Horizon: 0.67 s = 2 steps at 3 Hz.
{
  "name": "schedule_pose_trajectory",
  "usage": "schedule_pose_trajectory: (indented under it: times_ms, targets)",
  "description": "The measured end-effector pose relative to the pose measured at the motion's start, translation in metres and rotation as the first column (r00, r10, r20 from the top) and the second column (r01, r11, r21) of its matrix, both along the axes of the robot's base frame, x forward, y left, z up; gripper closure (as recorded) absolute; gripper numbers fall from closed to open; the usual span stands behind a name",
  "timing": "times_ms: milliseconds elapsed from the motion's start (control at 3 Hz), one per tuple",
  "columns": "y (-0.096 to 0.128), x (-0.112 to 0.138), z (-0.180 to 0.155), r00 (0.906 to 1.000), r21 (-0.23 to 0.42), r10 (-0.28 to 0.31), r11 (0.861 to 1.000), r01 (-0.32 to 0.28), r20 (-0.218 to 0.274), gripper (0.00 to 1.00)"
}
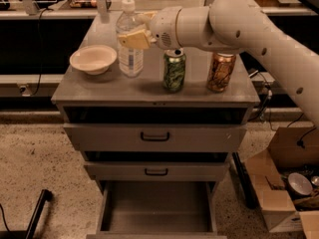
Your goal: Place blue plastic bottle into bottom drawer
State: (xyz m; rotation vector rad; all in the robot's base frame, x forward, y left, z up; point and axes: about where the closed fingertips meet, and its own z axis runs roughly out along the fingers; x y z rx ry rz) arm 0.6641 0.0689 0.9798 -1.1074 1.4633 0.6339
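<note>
The blue plastic bottle point(130, 59), clear with a white cap and a pale label, is upright at the left middle of the grey cabinet top point(99, 88). Its base looks raised a little off the surface. My gripper point(134, 37), with yellowish fingers point(130, 39), is shut around the bottle's upper body, reaching in from the right. The bottom drawer point(157, 208) is pulled open below; it is a plain grey tray with nothing showing in it.
A cream bowl point(93, 59) sits left of the bottle. A green can point(174, 71) and an orange-brown can point(221, 72) stand to its right. Two upper drawers with black handles point(155, 136) are slightly open. A cardboard box point(279, 193) stands on the floor at right.
</note>
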Motion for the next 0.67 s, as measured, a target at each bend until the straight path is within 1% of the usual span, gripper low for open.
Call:
schedule_pose_trajectory:
  times_ms: [333,667]
  targets:
    - [0.015,-0.047,0.019,0.9844,-0.008,0.176,0.984,-0.176,0.008,1.00]
    - [0.005,-0.101,0.017,0.9670,-0.002,0.246,0.969,-0.247,-0.066,1.00]
